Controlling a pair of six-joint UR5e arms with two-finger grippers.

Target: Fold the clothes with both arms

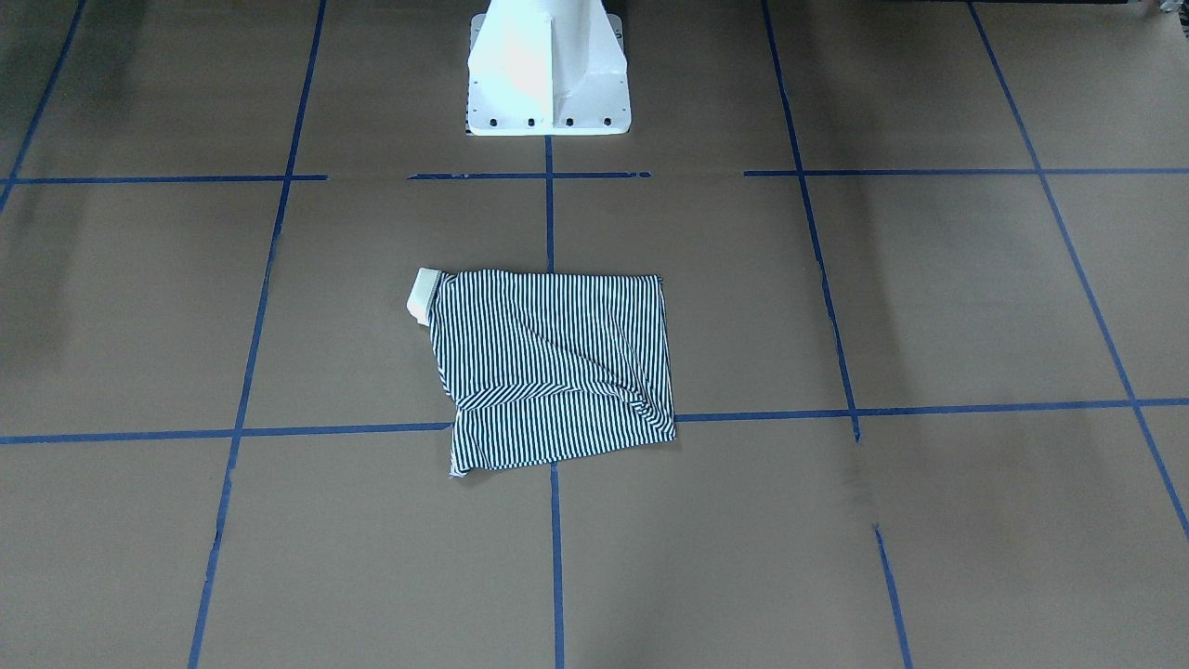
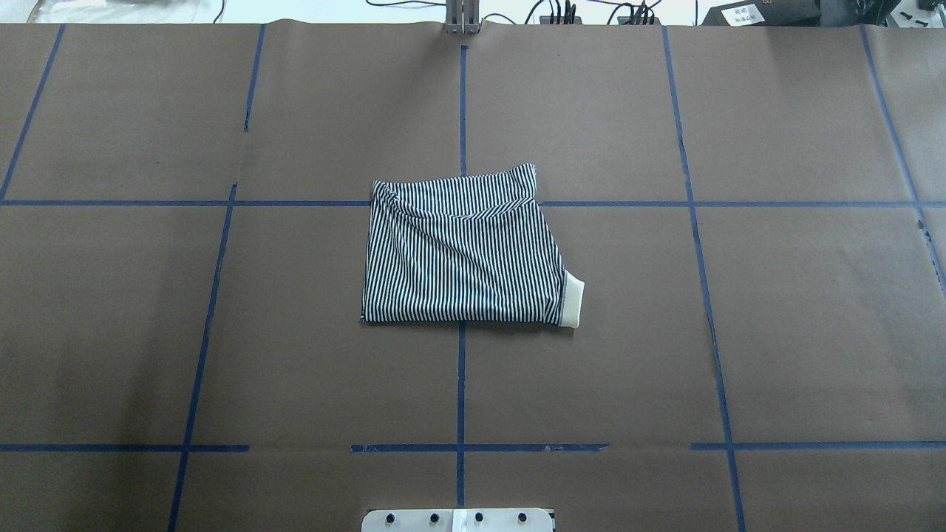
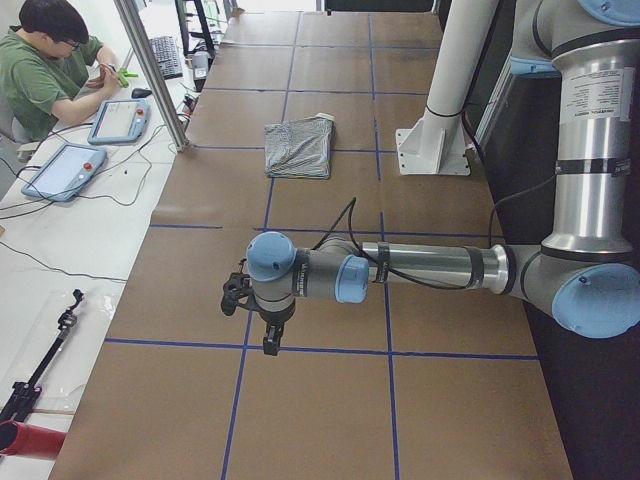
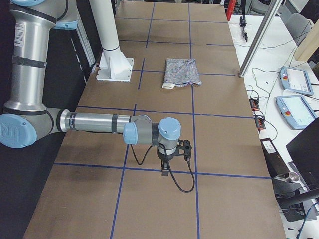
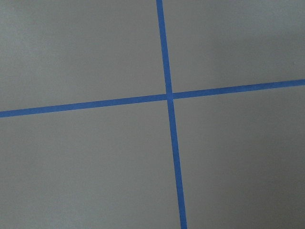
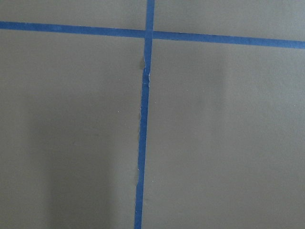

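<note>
Front view: the striped shirt [image 1: 557, 372] lies folded in the middle of the table [image 1: 929, 297], below the white base [image 1: 548, 74]. Overhead view: in the middle again. Left side view: the left gripper [image 3: 270, 342] hangs low at lower left, well apart from the shirt. Right side view: the right gripper [image 4: 163, 170] hangs low at lower middle. I cannot tell how their jaws stand. Wrist views: table and blue tape [image 5: 167, 95].

One folded navy-and-white striped polo shirt [image 2: 458, 258]. Two grey-and-silver jointed arms: left arm [image 3: 420, 268], right arm [image 4: 94, 122]. One white metal pedestal [image 1: 548, 74]. Two blue-rimmed control tablets [image 3: 62, 170]. One seated person [image 3: 45, 70] in green.
</note>
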